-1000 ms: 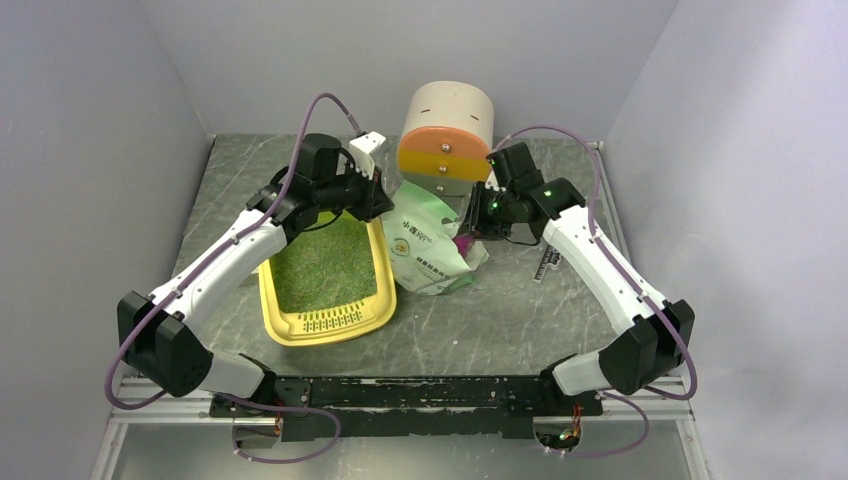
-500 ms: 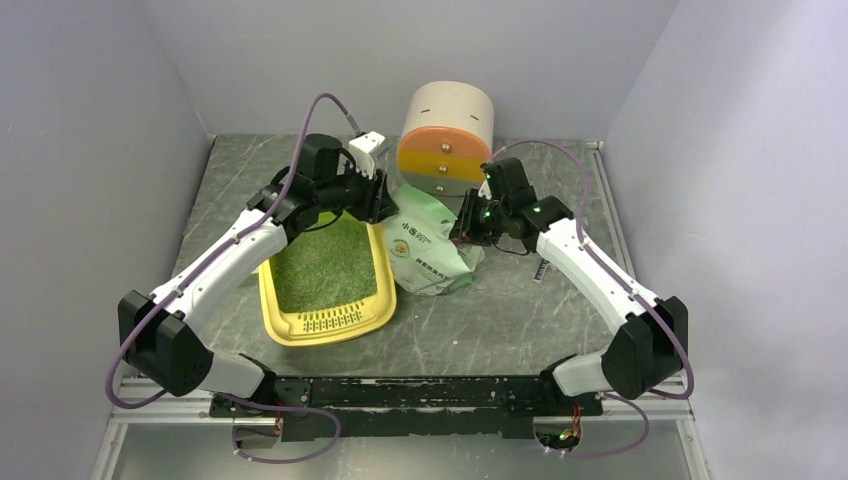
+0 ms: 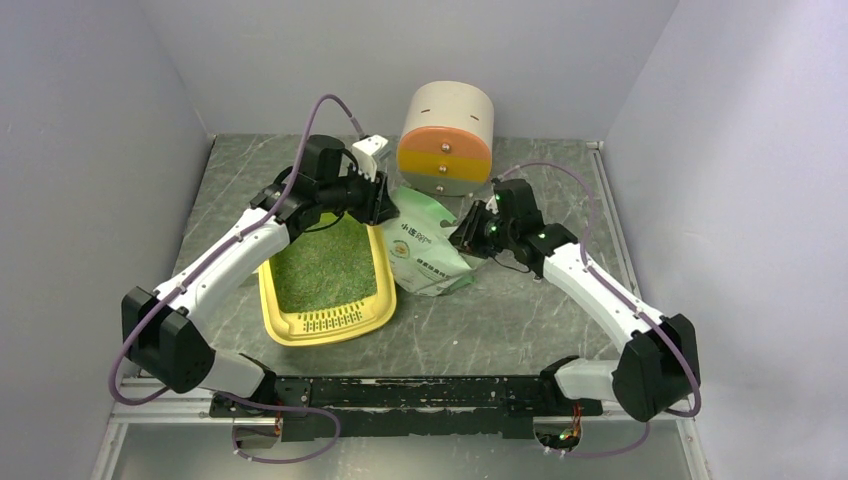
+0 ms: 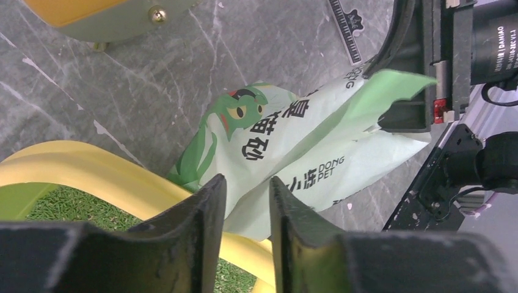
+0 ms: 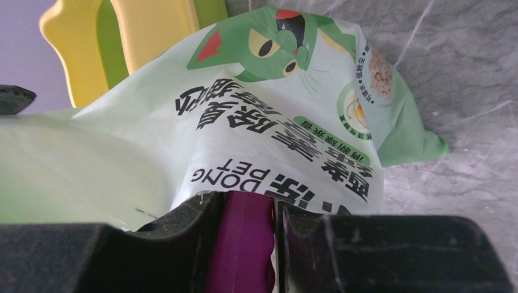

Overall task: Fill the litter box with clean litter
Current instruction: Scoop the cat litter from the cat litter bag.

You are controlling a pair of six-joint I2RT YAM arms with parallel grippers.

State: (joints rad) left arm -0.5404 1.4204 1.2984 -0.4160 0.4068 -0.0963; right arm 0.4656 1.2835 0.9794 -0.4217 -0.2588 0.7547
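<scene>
Our right hand (image 3: 462,233) grips the magenta plastic scoop (image 5: 241,244) by the pale green bag (image 3: 428,255); the shallow yellow plastic litter box (image 3: 378,300) of greenish-grey litter (image 3: 320,265) lies leftward, long axis near-to-far. Our left hand (image 4: 244,183), slightly parted, empty, hovers farther back.

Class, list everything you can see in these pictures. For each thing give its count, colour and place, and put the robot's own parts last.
litter box: one, yellow, left half of the table, grille end towards the arm bases
litter: one layer, greenish-grey, inside the litter box
bag: one, pale green and white with a cat print, right of the litter box
cabinet: one, round, beige with orange and yellow drawers, at the back
scoop: one, magenta, against the bag
strip: one, black with white marks, flat on the table
table: one, grey marbled
left arm: one, white and black, jaws apart at the box's far corner
right arm: one, white and black, jaws shut on the scoop
</scene>
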